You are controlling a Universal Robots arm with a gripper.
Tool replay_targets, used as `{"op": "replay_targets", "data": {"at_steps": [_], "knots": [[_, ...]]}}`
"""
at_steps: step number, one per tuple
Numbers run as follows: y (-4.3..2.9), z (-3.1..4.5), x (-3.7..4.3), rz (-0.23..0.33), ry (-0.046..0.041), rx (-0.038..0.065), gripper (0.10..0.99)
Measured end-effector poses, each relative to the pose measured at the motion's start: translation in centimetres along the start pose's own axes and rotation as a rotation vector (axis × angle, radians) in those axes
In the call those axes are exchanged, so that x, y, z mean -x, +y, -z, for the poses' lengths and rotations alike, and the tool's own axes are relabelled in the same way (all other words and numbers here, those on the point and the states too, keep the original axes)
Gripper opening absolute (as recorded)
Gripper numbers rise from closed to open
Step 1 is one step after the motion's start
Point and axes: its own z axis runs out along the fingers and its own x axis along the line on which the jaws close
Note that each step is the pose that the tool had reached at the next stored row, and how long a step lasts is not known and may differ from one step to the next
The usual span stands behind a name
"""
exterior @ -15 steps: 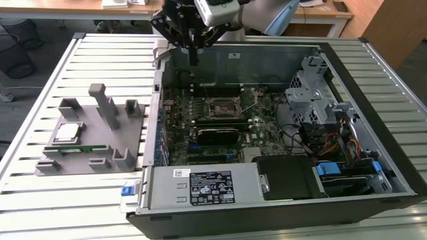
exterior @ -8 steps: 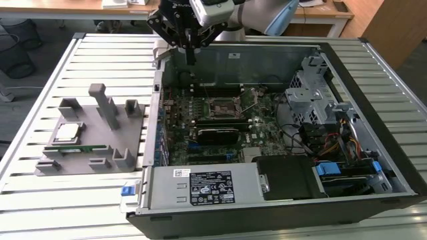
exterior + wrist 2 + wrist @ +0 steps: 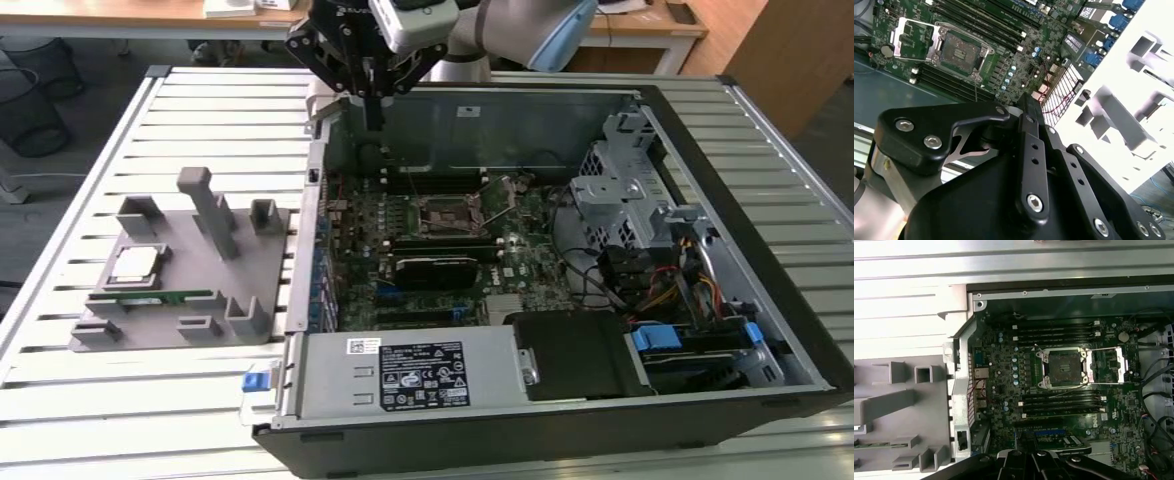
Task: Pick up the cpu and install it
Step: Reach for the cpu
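Toward the upper middle of the exterior view, the robot arm's black pincer [image 3: 378, 118] hangs point-down over the far wall of an open computer case [image 3: 534, 445], which lies on its side on a slatted white desk [image 3: 174, 110]. The pincer's fingers look pressed together with nothing between them. At the left of that frame, well apart from the pincer, the cpu [image 3: 136, 264] lies flat in a grey holder [image 3: 187, 272], silver top up, just above a green memory stick [image 3: 150, 297]. Near the centre of the case the motherboard's socket [image 3: 447, 212] is open and bare. The first wrist view shows the same socket [image 3: 1063, 367] right of centre. By my judgement the pick-up step has not begun, as the chip is untouched. Grasping it calls for parted fingers, travel across to the holder, and a level descent onto the chip's opposite edges.
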Motion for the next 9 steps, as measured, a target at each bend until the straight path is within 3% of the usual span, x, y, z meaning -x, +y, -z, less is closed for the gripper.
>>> {"op": "replay_targets", "data": {"at_steps": [9], "knots": [[-0.04, 0.01, -0.54, 0.0, 0.0, 0.0, 0.114]]}}
